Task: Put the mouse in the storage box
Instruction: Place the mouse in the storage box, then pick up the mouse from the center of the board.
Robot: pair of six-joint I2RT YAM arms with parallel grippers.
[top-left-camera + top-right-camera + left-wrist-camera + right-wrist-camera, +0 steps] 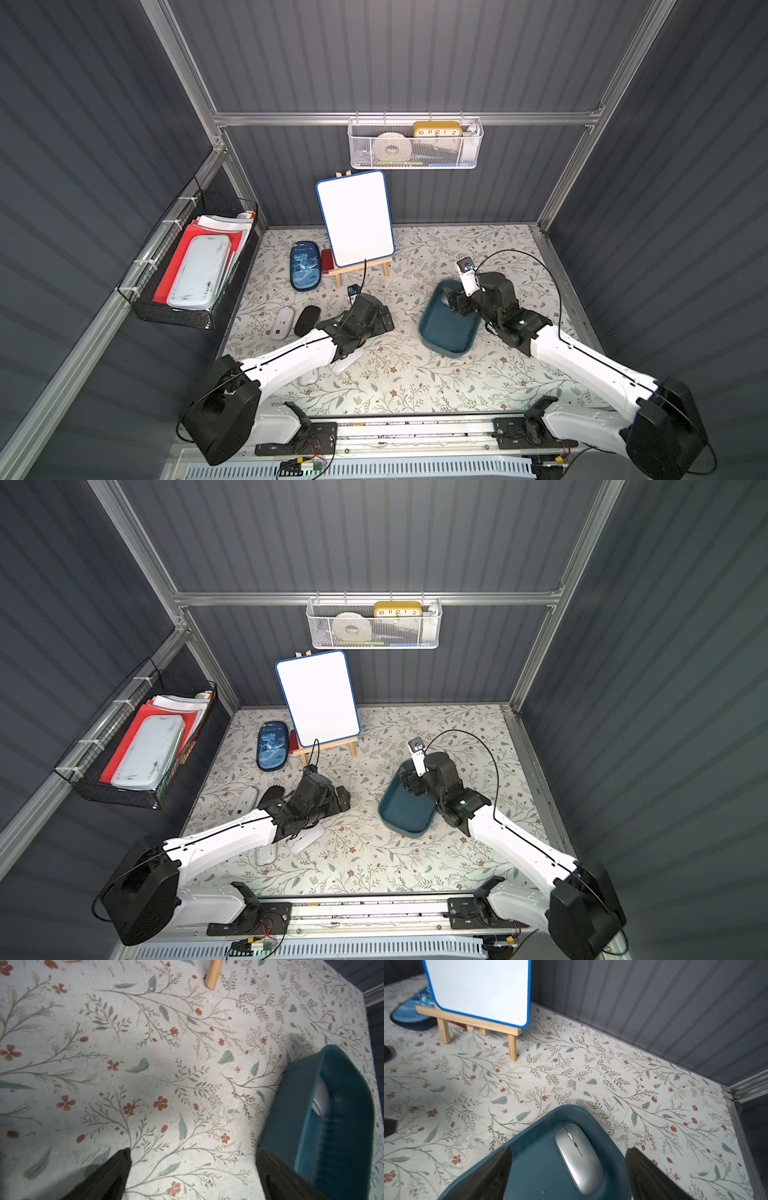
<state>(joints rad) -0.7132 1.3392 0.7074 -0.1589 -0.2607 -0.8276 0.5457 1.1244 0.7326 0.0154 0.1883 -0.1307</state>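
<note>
A silver mouse (579, 1157) lies flat inside the dark teal storage box (533, 1167), near its far end. The box (440, 345) sits on the floral mat at the right in both top views (403, 818). My right gripper (570, 1149) hovers open just over the box's far end (455, 305), its fingers wide on either side of the mouse and touching nothing. My left gripper (194, 1151) is open and empty over bare mat left of the box (384, 320). The left wrist view shows the box's outer wall (291, 1105) and a sliver of the mouse (320, 1099).
A whiteboard on a wooden easel (355, 218) stands at the back, a blue pencil case (304, 266) beside it. A white mouse (282, 322) and a black mouse (306, 320) lie at the left. Another white mouse (347, 360) is under my left arm. Wall baskets (187, 270) (415, 143) hang above.
</note>
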